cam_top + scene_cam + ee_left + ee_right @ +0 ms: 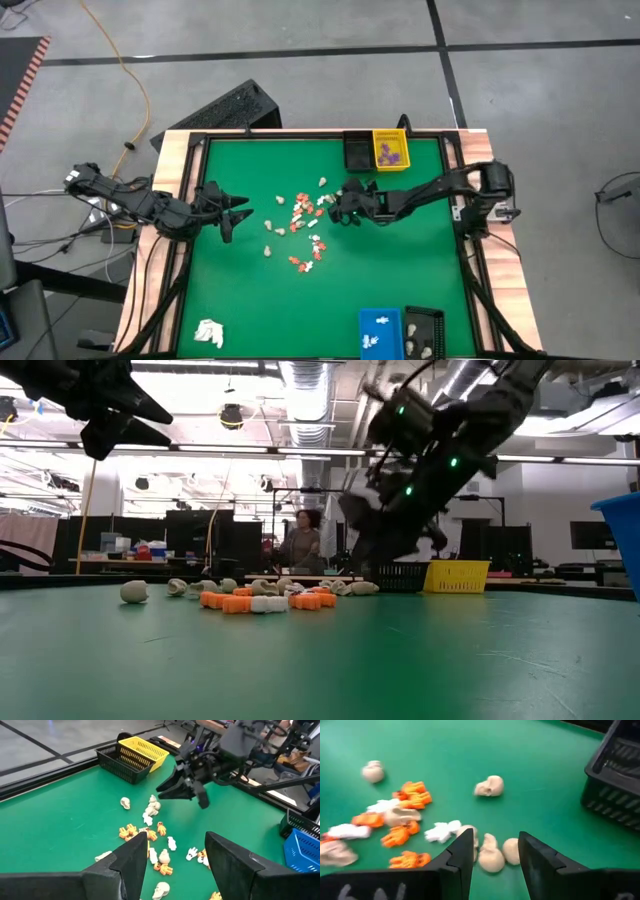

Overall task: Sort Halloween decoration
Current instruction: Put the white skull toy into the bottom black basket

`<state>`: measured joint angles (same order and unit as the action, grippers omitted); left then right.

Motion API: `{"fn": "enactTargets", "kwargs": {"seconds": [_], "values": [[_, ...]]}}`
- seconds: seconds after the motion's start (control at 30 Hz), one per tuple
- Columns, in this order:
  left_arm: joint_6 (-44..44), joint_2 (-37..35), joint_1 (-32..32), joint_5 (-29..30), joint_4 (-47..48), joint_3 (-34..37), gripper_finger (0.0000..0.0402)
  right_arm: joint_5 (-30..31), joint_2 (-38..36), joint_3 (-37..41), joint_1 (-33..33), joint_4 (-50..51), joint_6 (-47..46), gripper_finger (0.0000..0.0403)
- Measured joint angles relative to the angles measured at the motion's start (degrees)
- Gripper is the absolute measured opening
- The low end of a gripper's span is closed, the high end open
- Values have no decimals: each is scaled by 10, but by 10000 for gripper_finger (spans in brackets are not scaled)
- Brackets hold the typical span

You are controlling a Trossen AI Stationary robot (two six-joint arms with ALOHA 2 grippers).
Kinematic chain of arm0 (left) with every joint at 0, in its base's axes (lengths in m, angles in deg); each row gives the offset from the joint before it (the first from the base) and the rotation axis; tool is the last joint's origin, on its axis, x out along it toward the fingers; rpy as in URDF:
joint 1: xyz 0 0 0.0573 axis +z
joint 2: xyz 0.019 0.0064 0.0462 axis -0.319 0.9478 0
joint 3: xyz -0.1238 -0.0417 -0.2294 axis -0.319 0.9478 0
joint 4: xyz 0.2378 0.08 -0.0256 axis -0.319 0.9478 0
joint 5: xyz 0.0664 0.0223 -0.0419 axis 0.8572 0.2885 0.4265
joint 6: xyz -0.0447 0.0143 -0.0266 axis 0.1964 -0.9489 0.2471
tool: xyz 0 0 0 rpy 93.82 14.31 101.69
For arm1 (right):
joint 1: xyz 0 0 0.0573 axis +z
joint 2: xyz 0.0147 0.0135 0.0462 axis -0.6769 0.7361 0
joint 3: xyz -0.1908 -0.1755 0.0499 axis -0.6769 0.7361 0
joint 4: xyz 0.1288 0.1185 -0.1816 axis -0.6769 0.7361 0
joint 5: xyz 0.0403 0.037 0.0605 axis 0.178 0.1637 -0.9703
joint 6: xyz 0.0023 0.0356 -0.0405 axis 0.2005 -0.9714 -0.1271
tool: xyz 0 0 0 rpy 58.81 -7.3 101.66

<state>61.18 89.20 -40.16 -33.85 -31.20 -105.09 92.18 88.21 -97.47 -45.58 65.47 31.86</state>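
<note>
Right tool (492, 850) fingers apart over 3 cream skulls (492, 857); left tool (172, 857) apart, empty; 4 bins on table.

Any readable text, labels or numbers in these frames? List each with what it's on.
Nothing can be read for certain.
Right gripper: pale marks on its body at the right wrist view's lower edge, cut off and blurred, unreadable.
Yellow basket: dark marks on its side in the low view, too blurred to read.
Decoration pieces, blue bin, black baskets: no text visible.
</note>
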Motion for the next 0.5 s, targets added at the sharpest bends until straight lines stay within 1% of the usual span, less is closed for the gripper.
{"fn": "enactTargets", "kwargs": {"seconds": [0.23, 0.5], "values": [[0, 0, 0, -2, 11, 0, 189, 8, 51, 0, -17, -18, -37, 149], [-1, 0, 0, -2, 12, 0, 189, 18, 69, -2, -11, -24, -69, 143]]}}
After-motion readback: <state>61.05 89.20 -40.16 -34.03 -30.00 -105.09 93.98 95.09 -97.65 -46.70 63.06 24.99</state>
